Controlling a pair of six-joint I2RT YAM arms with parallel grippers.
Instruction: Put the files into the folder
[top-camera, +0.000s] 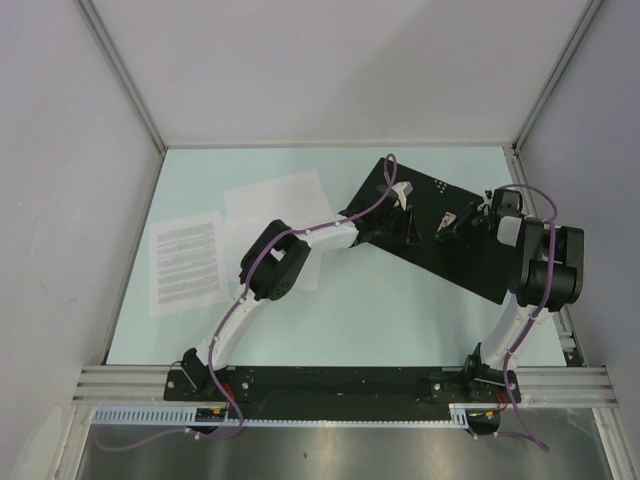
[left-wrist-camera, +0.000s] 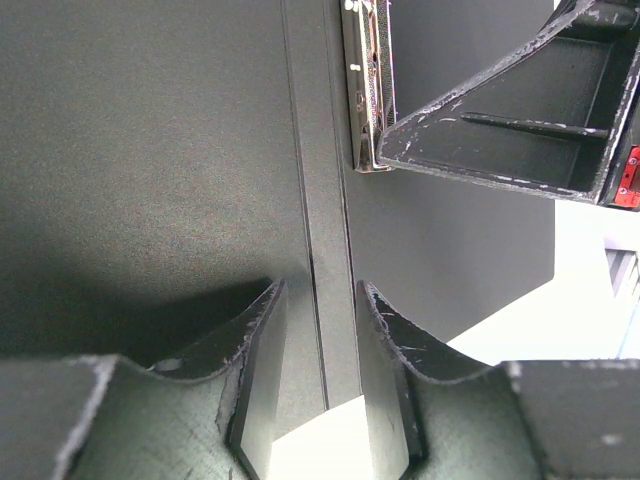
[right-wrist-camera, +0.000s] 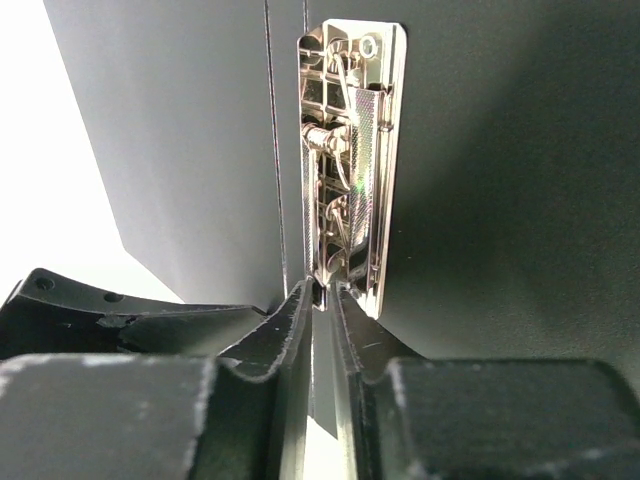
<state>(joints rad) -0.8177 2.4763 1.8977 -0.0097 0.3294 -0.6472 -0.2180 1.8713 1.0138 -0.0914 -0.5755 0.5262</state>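
- The text sheet (top-camera: 185, 265) lies at the left of the table, its long axis running near to far. It is well apart from both sets of jaws.
- The blank sheets (top-camera: 275, 200) lie just right of it. One is partly under my left arm, and neither is in the folder yet.
- The left gripper (left-wrist-camera: 320, 290) hovers over the open folder (top-camera: 470, 265). Its jaws are moderately wide and hold nothing, and the spine crease runs between them.
- The folder sits slanted at the right, black inside up. Its spine leads from the left jaws to the metal clip (right-wrist-camera: 350, 170).
- The right gripper (right-wrist-camera: 322, 290) is at the clip's near end with its jaws narrow. I cannot tell whether they pinch anything.
- I judge that the files lie leftward of both grippers, so the left arm is the nearer one to fetch them.
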